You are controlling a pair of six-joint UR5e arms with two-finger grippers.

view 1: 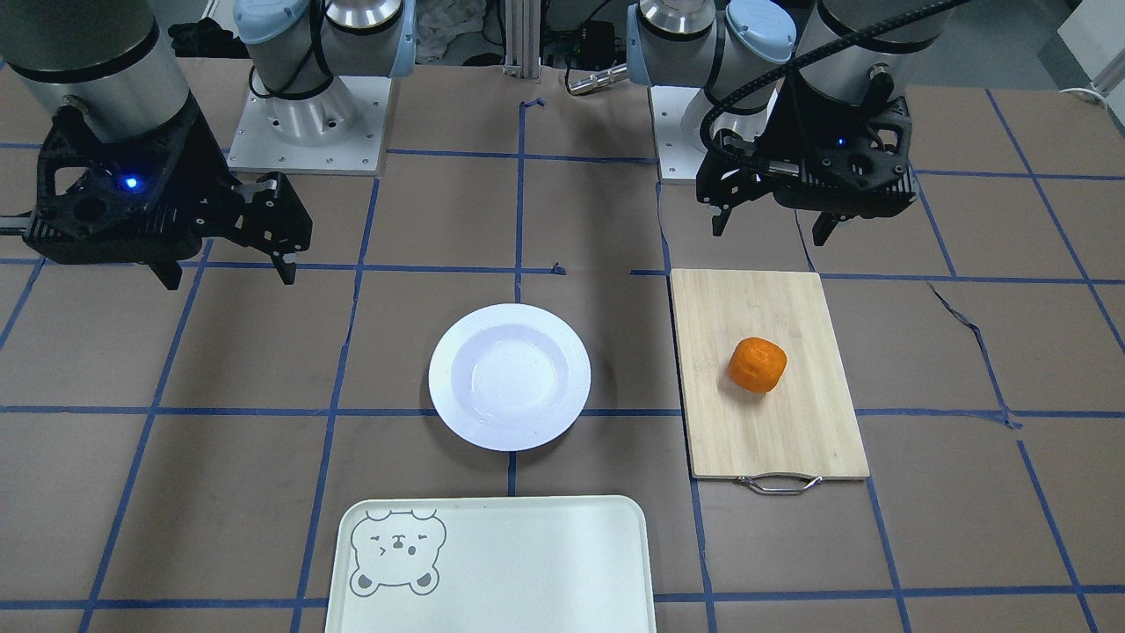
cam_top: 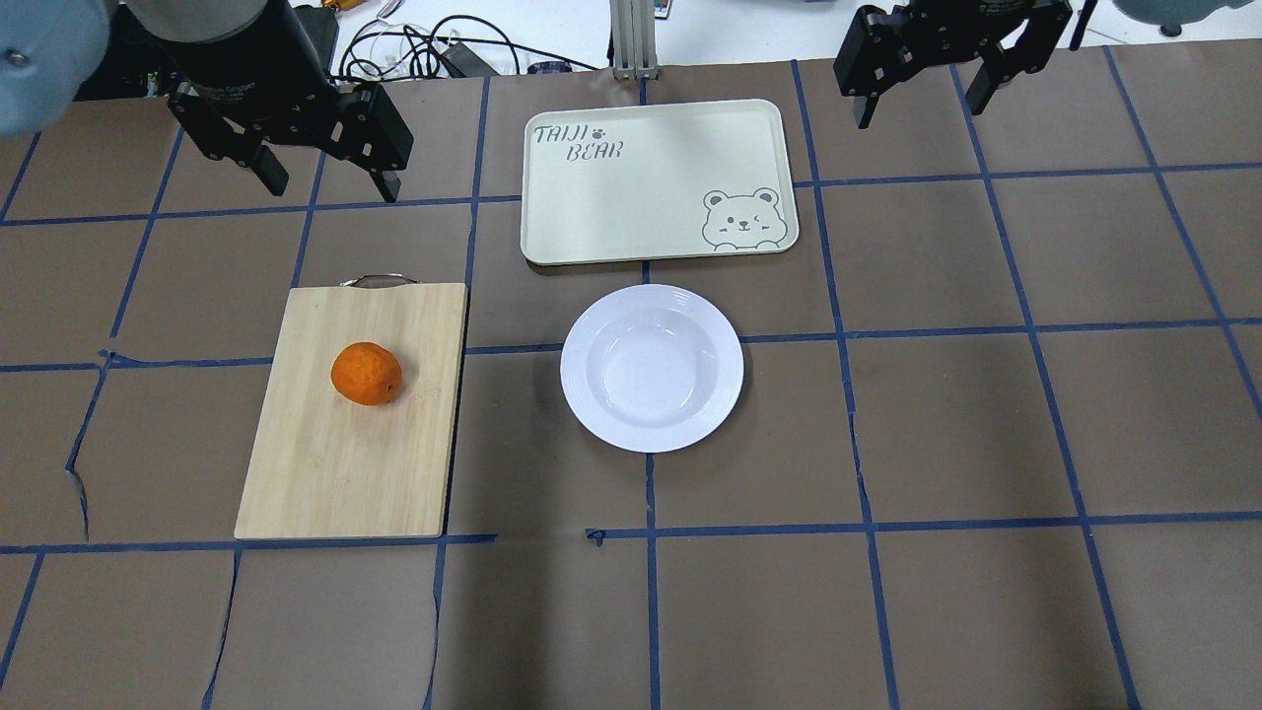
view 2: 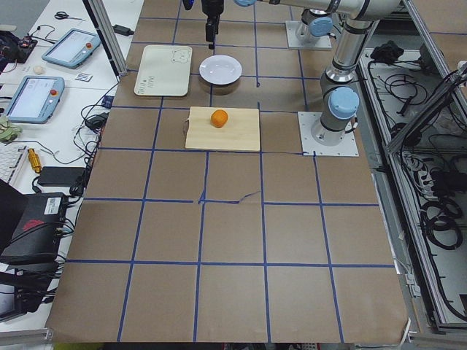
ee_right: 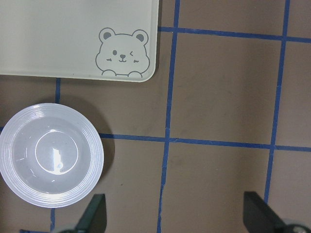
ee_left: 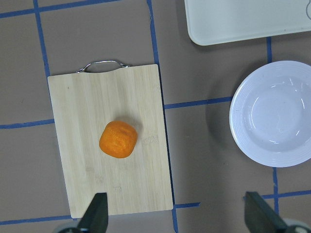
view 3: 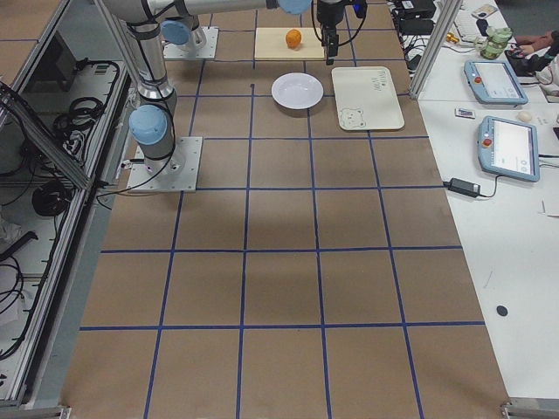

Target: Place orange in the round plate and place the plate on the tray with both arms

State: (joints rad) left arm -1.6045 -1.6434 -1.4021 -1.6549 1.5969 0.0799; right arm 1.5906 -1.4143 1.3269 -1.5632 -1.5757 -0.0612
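The orange point(view 1: 757, 364) point(cam_top: 366, 374) point(ee_left: 118, 139) lies on a bamboo cutting board point(cam_top: 335, 463). The white round plate point(view 1: 510, 376) point(cam_top: 652, 367) point(ee_right: 51, 161) stands empty at the table's middle, just short of the cream tray point(view 1: 527, 563) point(cam_top: 641, 187) point(ee_right: 58, 39) with the bear face. My left gripper point(cam_top: 332, 185) point(view 1: 772, 230) point(ee_left: 177, 216) hangs open, high above the board's plate-side edge, holding nothing. My right gripper point(cam_top: 922, 106) point(view 1: 228, 274) point(ee_right: 176, 216) hangs open and empty, high to the tray's right.
The cutting board's metal handle point(cam_top: 377, 281) points toward the far side. Blue tape lines grid the brown table cover. The arm bases point(view 1: 308, 123) point(view 1: 694, 132) stand at the robot's edge. A bench with tablets point(view 3: 502, 144) and cables runs along the far side.
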